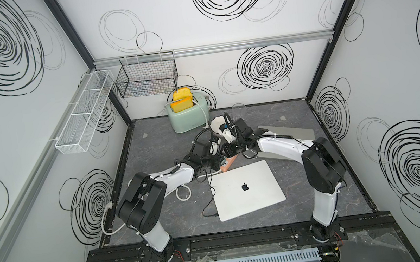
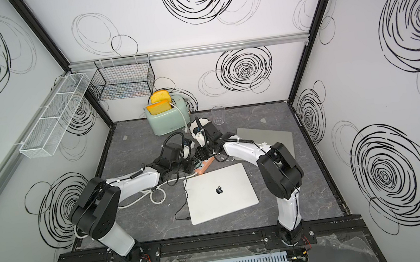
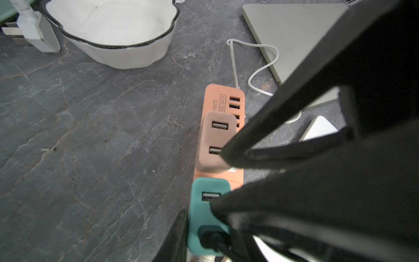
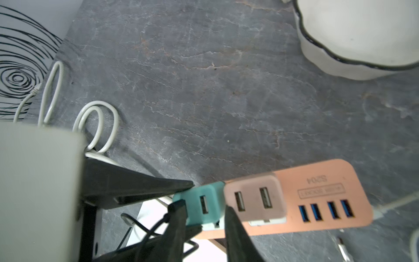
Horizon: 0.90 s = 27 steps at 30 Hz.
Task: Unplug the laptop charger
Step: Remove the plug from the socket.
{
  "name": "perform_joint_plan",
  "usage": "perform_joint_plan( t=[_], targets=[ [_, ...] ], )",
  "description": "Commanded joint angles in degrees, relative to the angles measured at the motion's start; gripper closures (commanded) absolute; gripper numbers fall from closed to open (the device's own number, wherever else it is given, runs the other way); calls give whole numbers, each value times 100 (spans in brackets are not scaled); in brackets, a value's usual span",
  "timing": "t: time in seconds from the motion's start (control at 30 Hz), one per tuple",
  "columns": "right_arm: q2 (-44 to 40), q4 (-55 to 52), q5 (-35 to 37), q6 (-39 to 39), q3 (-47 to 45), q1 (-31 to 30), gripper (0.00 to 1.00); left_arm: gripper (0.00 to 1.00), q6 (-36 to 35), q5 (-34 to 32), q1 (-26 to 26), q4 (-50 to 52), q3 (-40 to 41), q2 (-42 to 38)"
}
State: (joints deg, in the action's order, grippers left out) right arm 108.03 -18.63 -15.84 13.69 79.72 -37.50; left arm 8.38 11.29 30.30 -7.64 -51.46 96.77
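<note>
A: So where's the teal charger (image 4: 199, 204)?
B: On the orange power strip (image 4: 317, 197), touching a beige charger (image 4: 254, 199). The right claw (image 4: 203, 207) straddles it, narrow; whether it grips, I can't tell. Crowding in, the left claw (image 3: 218, 181) stands part-open, most likely holding the teal charger.
A: Around?
B: White bowl (image 3: 127, 56), closed laptop (image 1: 246, 189), grey slate table (image 4: 204, 90), swirl-painted walls (image 1: 263, 68).

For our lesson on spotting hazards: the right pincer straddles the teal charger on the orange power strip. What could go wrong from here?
1. One finger of the right pincer sits right beside the pink adapter, so pulling might loosen that too.
2. The power strip may lift with the teal charger if nothing pins it.
3. The black cable, plugged into the near laptop, could drag it.
</note>
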Motion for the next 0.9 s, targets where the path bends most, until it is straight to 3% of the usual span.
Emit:
perform_joint_plan(
  t=[0.0, 0.33, 0.57, 0.87],
  targets=[
    [-249, -148, 20, -56, -37, 140, 60, 90, 87, 102, 2, 593, 136, 272],
    [-230, 97, -139, -646, -251, 364, 38, 90, 116, 183, -15, 562, 145, 263],
    [-156, 237, -135, -1211, -234, 380, 35, 90, 127, 222, -29, 566, 146, 246],
    [208, 244, 81, -1369, -48, 374, 33, 90, 142, 286, -41, 552, 154, 226]
  ],
)
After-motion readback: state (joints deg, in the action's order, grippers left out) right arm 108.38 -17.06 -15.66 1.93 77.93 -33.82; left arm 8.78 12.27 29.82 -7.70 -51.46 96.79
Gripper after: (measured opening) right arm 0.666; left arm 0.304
